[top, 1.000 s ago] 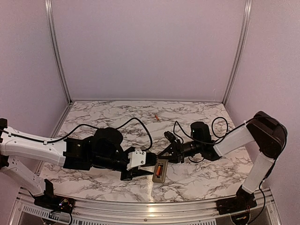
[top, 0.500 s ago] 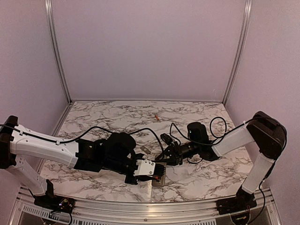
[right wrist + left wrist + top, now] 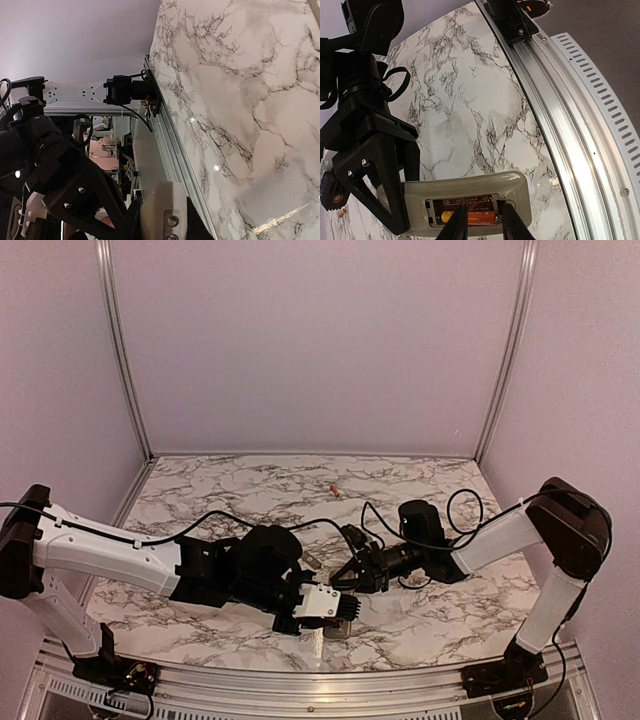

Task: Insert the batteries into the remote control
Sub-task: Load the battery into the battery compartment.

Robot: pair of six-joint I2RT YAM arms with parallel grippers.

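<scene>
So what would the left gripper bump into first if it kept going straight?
Most likely the battery lying in the remote control's open recess. The left gripper's fingertips sit either side of it, though depth is unclear.

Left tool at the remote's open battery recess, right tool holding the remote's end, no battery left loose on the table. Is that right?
Not quite. The top external view shows one battery lying loose on the far part of the table. The rest stands: left tool at the remote's open recess, right tool holding the remote's end.
</scene>
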